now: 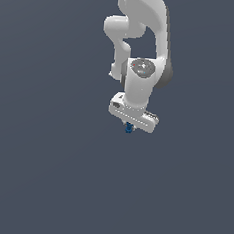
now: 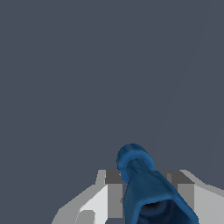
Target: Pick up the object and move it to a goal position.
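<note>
Blue, bright and glossy, is what shows low in my wrist view: the object [image 2: 146, 188] sits right between the two grey fingers [image 2: 114, 192], flaring wide toward the camera with a dark hollow at that end and narrowing to a rounded knob at the far tip. From the exterior view it is only a tiny blue speck [image 1: 129, 127] poking out just below the white gripper [image 1: 130, 124] — far smaller than the hand that carries it. I read the gripper as pinched on the object, its fingers pressed against both sides. The arm [image 1: 145, 51] comes down from the top of the exterior view, wrist bent, hand pointing downward. Everything around is one flat slate-grey surface [image 1: 44, 173] — no edges, no walls, no seam that I can make out, so I cannot tell whether the object hangs above the ground or near it.
</note>
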`<state>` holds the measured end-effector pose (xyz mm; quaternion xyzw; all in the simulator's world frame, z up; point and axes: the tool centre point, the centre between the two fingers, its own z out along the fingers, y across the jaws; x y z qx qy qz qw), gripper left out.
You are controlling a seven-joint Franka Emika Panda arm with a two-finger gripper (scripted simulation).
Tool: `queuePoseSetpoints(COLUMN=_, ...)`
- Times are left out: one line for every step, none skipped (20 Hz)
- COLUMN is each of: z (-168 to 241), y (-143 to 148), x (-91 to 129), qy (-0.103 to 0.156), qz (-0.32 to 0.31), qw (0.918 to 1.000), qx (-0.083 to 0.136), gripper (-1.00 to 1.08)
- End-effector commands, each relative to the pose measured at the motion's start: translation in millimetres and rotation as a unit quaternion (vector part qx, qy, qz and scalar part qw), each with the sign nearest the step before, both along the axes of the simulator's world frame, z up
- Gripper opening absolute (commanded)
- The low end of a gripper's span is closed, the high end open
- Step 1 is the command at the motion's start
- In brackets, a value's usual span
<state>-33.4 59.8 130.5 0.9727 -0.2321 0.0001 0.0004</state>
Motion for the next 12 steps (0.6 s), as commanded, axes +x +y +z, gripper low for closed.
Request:
queuePoseSetpoints(z=24, y=5, x=8, qy=0.0, qz=0.0, qw=1.0, qx=0.0, gripper=-1.0)
queuePoseSetpoints(z=34, y=7, x=11, qy=0.0, qz=0.0, qw=1.0, qx=0.0, gripper=-1.0)
queuePoseSetpoints(z=43, y=9, x=15, qy=0.0, qz=0.0, qw=1.0, qx=0.0, gripper=-1.0)
queuePoseSetpoints(z=53, y=11, x=18, qy=0.0, qz=0.0, qw=1.0, qx=0.0, gripper=-1.0)
queuePoseSetpoints(z=63, y=13, x=22, qy=0.0, qz=0.0, qw=1.0, qx=0.0, gripper=-1.0)
queuePoseSetpoints(z=72, y=14, x=25, qy=0.0, qz=0.0, qw=1.0, qx=0.0, gripper=-1.0)
queuePoseSetpoints(z=82, y=16, x=29, qy=0.0, qz=0.0, qw=1.0, qx=0.0, gripper=-1.0)
queuePoseSetpoints(z=91, y=18, x=32, qy=0.0, qz=0.0, qw=1.0, qx=0.0, gripper=-1.0)
queuePoseSetpoints(z=101, y=20, x=35, qy=0.0, qz=0.0, qw=1.0, qx=0.0, gripper=-1.0)
queuePoseSetpoints(z=110, y=22, x=39, qy=0.0, qz=0.0, qw=1.0, qx=0.0, gripper=-1.0)
queuePoseSetpoints(z=119, y=24, x=43, qy=0.0, qz=0.0, qw=1.0, qx=0.0, gripper=-1.0)
queuePoseSetpoints(z=128, y=26, x=46, qy=0.0, qz=0.0, qw=1.0, qx=0.0, gripper=-1.0)
